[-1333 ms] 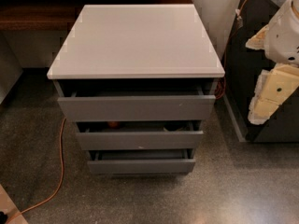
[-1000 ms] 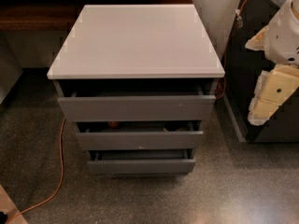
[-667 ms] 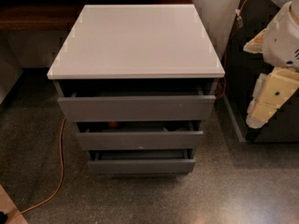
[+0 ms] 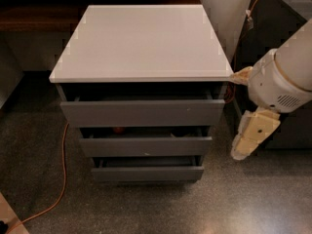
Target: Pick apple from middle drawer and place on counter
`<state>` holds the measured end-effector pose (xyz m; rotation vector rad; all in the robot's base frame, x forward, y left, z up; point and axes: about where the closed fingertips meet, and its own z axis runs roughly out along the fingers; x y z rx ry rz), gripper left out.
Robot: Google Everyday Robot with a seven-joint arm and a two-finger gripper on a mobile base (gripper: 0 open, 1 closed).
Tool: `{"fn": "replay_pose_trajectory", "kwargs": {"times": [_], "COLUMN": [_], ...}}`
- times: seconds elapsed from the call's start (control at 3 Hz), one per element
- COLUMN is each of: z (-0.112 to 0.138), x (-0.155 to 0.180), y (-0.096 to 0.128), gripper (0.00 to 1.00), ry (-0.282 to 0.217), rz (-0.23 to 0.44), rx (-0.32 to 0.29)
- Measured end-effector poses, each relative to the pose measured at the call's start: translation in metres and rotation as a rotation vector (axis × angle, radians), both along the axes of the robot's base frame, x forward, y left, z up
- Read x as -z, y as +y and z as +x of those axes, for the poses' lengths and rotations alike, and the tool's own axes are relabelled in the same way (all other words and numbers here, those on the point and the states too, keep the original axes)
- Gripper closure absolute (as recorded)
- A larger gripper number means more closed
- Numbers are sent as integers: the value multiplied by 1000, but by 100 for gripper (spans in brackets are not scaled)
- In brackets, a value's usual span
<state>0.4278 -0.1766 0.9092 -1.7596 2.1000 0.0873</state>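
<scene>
The grey drawer cabinet stands in the centre with its light-grey counter (image 4: 141,40) on top. The middle drawer (image 4: 146,146) is pulled out a little. In the dark gap above its front panel a small red bit of the apple (image 4: 118,129) shows at the left; the rest of it is hidden. My gripper (image 4: 248,140) hangs to the right of the cabinet, level with the middle drawer and apart from it, below the white arm joint (image 4: 278,84).
The top drawer (image 4: 142,112) and lowest drawer (image 4: 147,173) are also slightly open. An orange cable (image 4: 61,179) runs over the speckled floor at the left. A dark brown shelf (image 4: 34,16) is behind at the left, and a dark cabinet (image 4: 292,130) at the right.
My arm and gripper have moved left, closer to the right side of the cabinet. The drawers and the apple have not moved.
</scene>
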Motion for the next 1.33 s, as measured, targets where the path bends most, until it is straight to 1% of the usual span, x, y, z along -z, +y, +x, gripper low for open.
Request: {"fn": "replay_pose_trajectory", "kwargs": {"times": [0.33,0.67,1.0,1.33], "z": [14,55,55,73], "x": [35,103,105,148], "y": [10,13,13,20], "gripper": [0,0,0,0], "ry": [-19,-11,-10,5], "rz": [77,153,153,144], "rx": [-48,-88,-87,-83]}}
